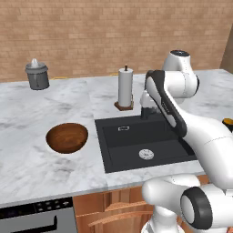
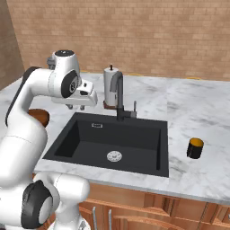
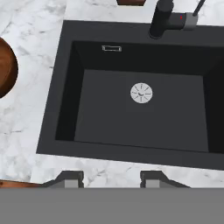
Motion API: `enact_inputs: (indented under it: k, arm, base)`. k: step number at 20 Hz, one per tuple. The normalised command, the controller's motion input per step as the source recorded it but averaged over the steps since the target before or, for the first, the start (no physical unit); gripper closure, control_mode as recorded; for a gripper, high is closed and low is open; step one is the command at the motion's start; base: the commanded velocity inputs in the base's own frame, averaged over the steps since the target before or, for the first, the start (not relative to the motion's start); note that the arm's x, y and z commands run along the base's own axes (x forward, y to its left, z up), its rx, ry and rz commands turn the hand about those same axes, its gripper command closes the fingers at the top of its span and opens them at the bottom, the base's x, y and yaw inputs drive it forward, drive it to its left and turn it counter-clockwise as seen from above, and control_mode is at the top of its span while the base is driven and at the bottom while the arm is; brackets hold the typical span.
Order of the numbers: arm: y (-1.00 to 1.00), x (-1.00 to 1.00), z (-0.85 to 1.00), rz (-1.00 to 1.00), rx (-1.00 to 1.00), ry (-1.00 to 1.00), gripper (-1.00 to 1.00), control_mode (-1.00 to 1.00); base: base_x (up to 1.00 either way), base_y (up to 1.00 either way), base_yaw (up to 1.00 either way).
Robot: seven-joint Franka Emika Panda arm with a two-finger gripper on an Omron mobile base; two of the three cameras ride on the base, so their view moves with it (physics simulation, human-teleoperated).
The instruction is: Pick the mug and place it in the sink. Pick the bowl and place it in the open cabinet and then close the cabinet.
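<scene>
The mug, black with an orange inside, is standing upright on the marble surface to the right of the sink, apart from its rim. In the left base view only a sliver of the mug is peeking out at the right edge behind the arm.

The sink is lying recessed in the surface, its round silver drain showing on the bare black floor. The dark faucet is rising from the back rim of the basin.

The bowl is sitting on the surface to the left of the sink, close to its rim but not touching it; it is brown, glossy and hollow side up. In the hand view its edge is showing at the left.

The gripper is hanging above the left part of the sink, pointing down, with nothing between its jaws. In the hand view the gripper is showing its jaws spread wide apart.

Behind the sink, a paper towel roll is standing upright on a wooden base. A grey lidded pot is resting far to the left near the brick wall.
</scene>
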Motion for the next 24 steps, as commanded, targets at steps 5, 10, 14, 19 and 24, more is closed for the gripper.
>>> enact_inputs:
  k: [5, 10, 14, 19, 24]
  arm:
    - [-0.14, -0.26, 0.00, -0.03, 0.00, -0.02, -1.00, -1.00]
    - [-0.42, -0.60, 0.00, -0.13, 0.00, 0.00, -1.00, -1.00]
    - [-0.96, -0.60, -0.12, -0.39, 0.00, 0.00, -1.00, -1.00]
    - [-1.00, -0.17, -0.10, -0.46, 0.00, 0.03, -1.00, -1.00]
    - [-1.00, 0.07, -0.12, -0.50, 0.00, 0.15, -1.00, -1.00]
  base:
    - [0.00, 0.00, 0.00]
    - [0.00, 0.00, 0.00]
    - [0.00, 0.00, 0.00]
    - [0.00, 0.00, 0.00]
    - [0.00, 0.00, 0.00]
